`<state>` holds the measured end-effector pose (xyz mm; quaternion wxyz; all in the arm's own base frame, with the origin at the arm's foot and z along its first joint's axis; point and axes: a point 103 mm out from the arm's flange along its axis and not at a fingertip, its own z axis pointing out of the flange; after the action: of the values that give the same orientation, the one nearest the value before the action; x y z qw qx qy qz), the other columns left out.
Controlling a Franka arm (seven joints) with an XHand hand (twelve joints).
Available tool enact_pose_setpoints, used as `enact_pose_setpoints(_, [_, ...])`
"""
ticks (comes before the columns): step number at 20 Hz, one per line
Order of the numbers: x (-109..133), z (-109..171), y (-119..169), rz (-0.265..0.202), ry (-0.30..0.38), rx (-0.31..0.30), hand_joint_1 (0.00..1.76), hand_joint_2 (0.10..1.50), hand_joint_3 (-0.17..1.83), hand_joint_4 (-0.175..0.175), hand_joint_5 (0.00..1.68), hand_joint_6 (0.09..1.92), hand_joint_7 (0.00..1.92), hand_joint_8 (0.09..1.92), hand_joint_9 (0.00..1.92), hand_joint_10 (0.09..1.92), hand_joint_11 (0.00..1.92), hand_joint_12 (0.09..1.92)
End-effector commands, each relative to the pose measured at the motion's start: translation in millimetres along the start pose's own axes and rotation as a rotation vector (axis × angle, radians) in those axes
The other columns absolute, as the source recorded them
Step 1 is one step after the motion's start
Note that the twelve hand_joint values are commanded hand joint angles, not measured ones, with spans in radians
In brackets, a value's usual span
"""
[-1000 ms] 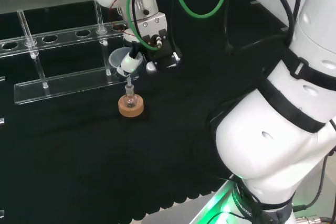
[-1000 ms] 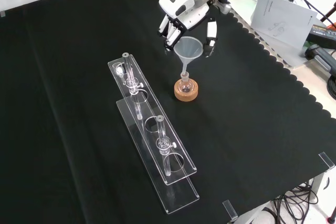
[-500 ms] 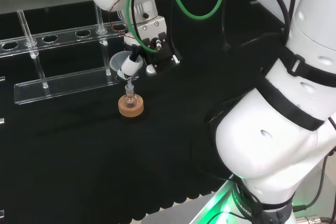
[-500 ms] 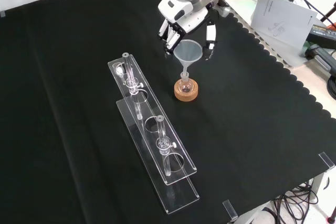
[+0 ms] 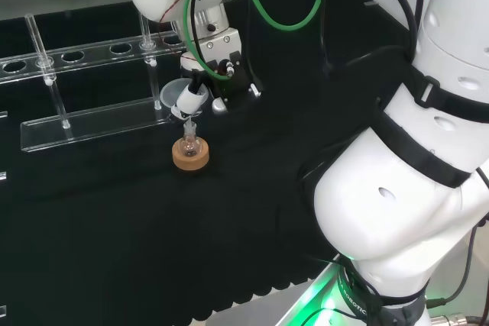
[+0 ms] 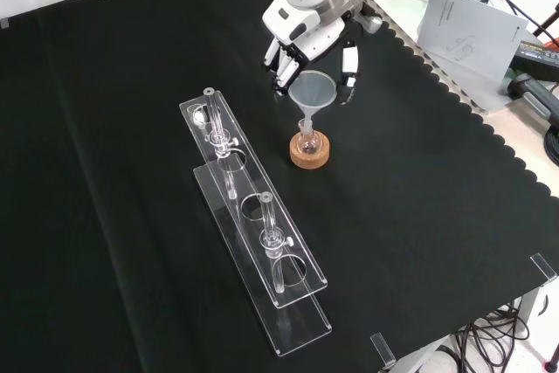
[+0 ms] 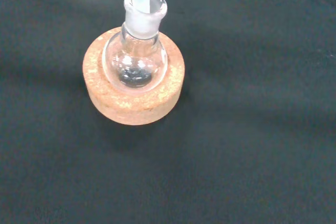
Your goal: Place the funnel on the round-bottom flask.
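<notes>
Curling around the funnel [image 6: 312,91], the fingers [image 6: 348,62] hold its stem in the round-bottom flask [image 7: 136,61] neck.

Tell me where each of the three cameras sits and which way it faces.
Head view: behind and above the base, looking over white arm links at the robot hand by the clear plastic funnel.
Front view: opposite the arm, looking down on the black cloth; the robot hand enters from the top.
Wrist view: at the wrist, looking down on the small round-bottom glass flask in its cork ring stand.
All three share the flask.
</notes>
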<state>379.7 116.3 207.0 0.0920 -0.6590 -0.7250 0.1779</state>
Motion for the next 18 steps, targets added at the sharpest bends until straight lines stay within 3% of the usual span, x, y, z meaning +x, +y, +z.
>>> enact_pose_setpoints(1, [2.2,6.0,0.5,-0.01,-0.002,0.006,0.72,0.8,0.51,-0.063,0.69,0.72,0.83,0.91,1.03,0.7,0.56,1.27])
enact_pose_setpoints(10, [2.2,10.0,2.2,0.009,-0.004,0.009,0.72,0.8,0.51,-0.065,0.66,0.72,0.78,0.91,1.01,0.7,0.56,1.26])
enact_pose_setpoints(14, [1.0,14.4,2.6,0.043,0.003,0.01,0.72,0.8,0.51,-0.068,0.64,0.72,0.75,0.9,0.99,0.7,0.56,1.26])
enact_pose_setpoints(18, [4.1,15.1,3.2,0.035,-0.003,0.007,0.72,0.8,0.51,-0.07,0.61,0.71,0.71,0.9,0.97,0.7,0.55,1.26])
